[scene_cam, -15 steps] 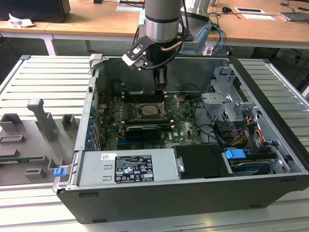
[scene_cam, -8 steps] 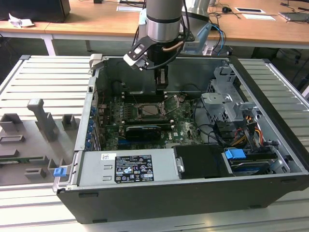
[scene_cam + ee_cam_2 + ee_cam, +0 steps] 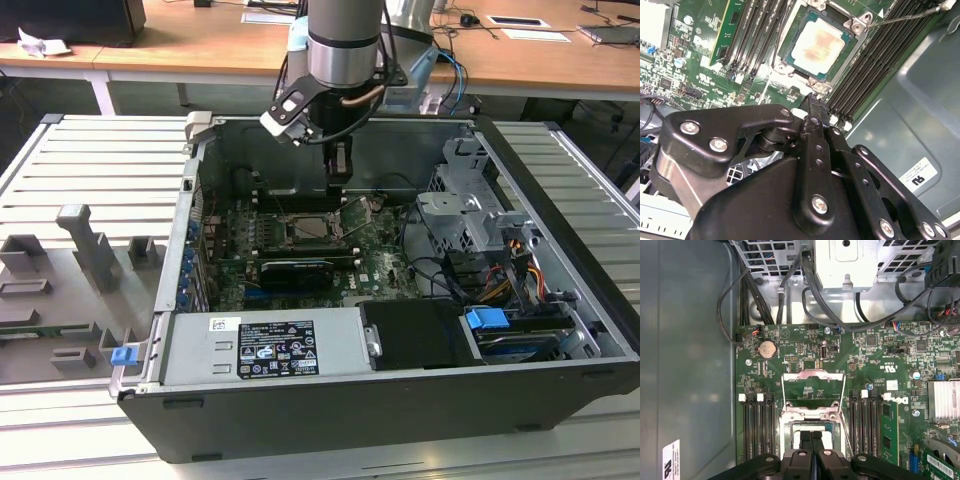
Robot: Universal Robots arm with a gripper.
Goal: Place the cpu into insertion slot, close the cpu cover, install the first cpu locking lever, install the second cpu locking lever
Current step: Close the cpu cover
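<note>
The cpu (image 3: 815,45), a flat square with a dull silvery-beige top, lies in the socket (image 3: 313,228) on the green motherboard. My gripper (image 3: 812,100) hangs just above the socket's edge, its black fingers (image 3: 805,445) shut together with nothing between them. In the first wrist view the gripper (image 3: 811,436) covers only the lower part of the socket. The cpu cover (image 3: 813,375), a thin silvery frame with an open centre, stands swung back off the socket. Thin wire levers (image 3: 845,390) (image 3: 905,17) stand free beside it. In the exterior view the gripper (image 3: 338,175) is inside the open computer case.
Black memory slots (image 3: 875,60) flank the socket on both sides. A long black card (image 3: 295,270), a power supply (image 3: 260,345) and a drive cage with cables (image 3: 460,210) crowd the case. A finned heat sink (image 3: 942,400) sits nearby. Grey fixtures (image 3: 90,245) stand on the table at the exterior view's left.
</note>
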